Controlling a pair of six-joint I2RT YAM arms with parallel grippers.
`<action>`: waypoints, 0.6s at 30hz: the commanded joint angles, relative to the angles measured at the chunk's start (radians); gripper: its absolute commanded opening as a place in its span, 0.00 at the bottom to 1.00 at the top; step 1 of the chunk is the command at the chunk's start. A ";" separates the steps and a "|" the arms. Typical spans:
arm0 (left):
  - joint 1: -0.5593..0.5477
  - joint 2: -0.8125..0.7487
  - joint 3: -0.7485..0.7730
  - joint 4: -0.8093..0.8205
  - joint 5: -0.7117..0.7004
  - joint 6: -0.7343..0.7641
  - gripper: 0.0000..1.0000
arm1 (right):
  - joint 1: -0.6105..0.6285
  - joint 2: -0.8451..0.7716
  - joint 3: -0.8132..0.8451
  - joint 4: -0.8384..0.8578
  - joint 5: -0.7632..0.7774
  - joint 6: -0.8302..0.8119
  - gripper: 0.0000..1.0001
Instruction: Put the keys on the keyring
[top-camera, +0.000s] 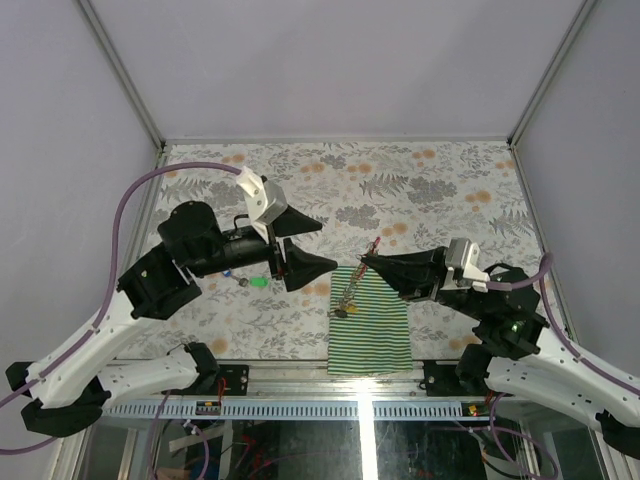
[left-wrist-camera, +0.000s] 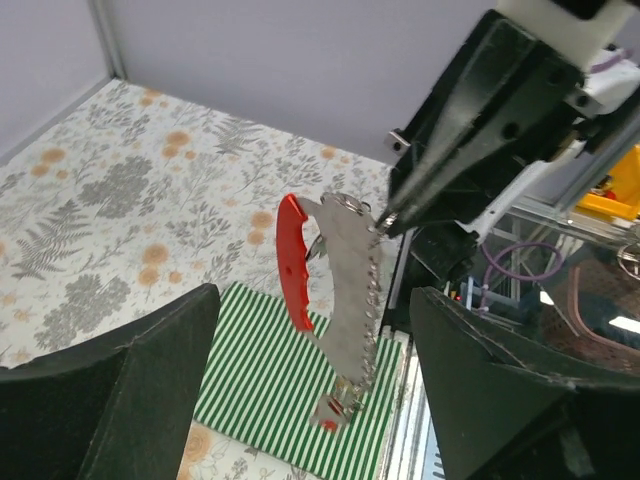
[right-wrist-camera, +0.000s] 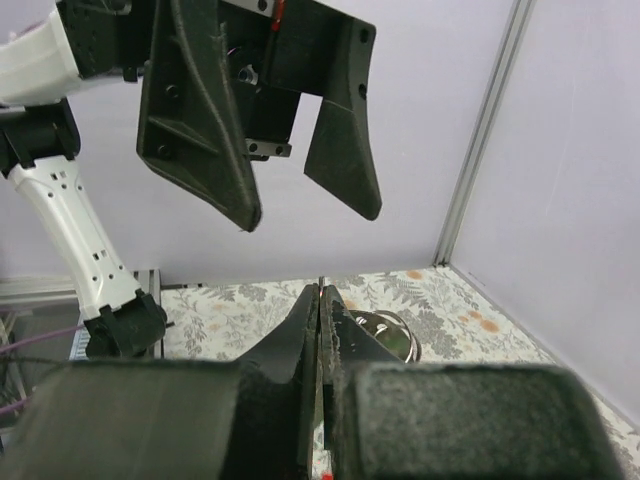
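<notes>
The keyring (top-camera: 349, 287) is a grey metal strip with a chain and a curved red clip. It hangs tilted from my right gripper (top-camera: 368, 258), which is shut on its top end, and its lower end is in the air above the striped cloth (top-camera: 380, 335). In the left wrist view the grey strip (left-wrist-camera: 345, 290), the red clip (left-wrist-camera: 294, 262) and the right gripper's tip (left-wrist-camera: 385, 222) show. My left gripper (top-camera: 303, 245) is open and empty, just left of the keyring. A green-tagged key (top-camera: 260, 282) and a blue-tagged one (top-camera: 230, 271) lie on the table under the left arm. Yellow and red tags are seen by the keyring's lower end.
The floral table (top-camera: 430, 190) is walled by a metal frame at the back and sides. In the right wrist view my shut gripper (right-wrist-camera: 321, 300) points at the left gripper's fingers (right-wrist-camera: 205, 130), with a metal ring (right-wrist-camera: 388, 335) beside its tip.
</notes>
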 joint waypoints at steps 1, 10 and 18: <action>-0.007 -0.049 -0.047 0.198 0.099 -0.053 0.78 | -0.002 -0.011 -0.012 0.216 -0.002 0.059 0.00; -0.006 -0.050 -0.046 0.411 0.207 -0.117 0.63 | -0.001 0.084 -0.018 0.562 -0.106 0.243 0.00; -0.006 -0.018 -0.019 0.452 0.262 -0.108 0.50 | -0.002 0.153 0.025 0.679 -0.131 0.303 0.00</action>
